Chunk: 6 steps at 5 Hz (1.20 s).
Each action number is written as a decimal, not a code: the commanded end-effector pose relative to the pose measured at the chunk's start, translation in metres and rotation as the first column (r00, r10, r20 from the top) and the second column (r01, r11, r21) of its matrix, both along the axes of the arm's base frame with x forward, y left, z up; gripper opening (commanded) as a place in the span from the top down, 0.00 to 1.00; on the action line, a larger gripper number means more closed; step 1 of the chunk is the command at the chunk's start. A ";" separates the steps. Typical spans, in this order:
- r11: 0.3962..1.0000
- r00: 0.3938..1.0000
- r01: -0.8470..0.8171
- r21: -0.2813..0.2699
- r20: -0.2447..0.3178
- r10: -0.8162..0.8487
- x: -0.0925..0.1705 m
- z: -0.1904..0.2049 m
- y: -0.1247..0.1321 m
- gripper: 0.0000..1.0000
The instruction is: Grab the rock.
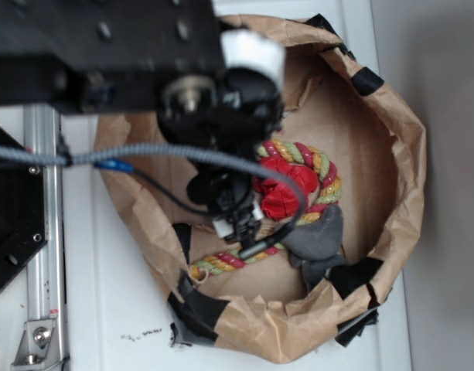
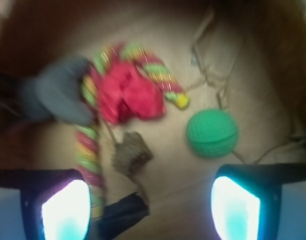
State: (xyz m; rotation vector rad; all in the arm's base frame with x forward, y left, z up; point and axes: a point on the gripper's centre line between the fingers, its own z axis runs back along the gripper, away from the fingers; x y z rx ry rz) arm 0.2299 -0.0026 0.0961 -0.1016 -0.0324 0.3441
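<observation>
Inside, a crumpled brown paper bag (image 1: 391,139) with its rim rolled down and patched with black tape sits on the white tabletop (image 1: 121,309) and holds everything. On its floor lie a striped rope (image 2: 157,70) of red, green and yellow, curled around a red crumpled lump (image 2: 130,95), with a smooth grey blob (image 2: 55,90) touching the rope. The rock (image 2: 132,154), small, brown and rough, rests just below the red lump, beside the rope's straight end. A green ball (image 2: 212,133) sits apart to one side. The claw (image 2: 150,210) hangs released above the bag floor, its 2 fingers (image 2: 65,210) spread wide and holding nothing, the rock lying well below them.
</observation>
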 end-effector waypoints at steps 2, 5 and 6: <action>0.992 0.993 0.099 -0.075 0.079 -0.093 0.012 -0.065 -0.033 0.00; 0.991 0.990 0.134 0.007 0.036 -0.134 0.024 -0.084 -0.023 1.00; 0.982 0.983 0.183 -0.054 -0.020 -0.185 0.018 -0.058 -0.026 1.00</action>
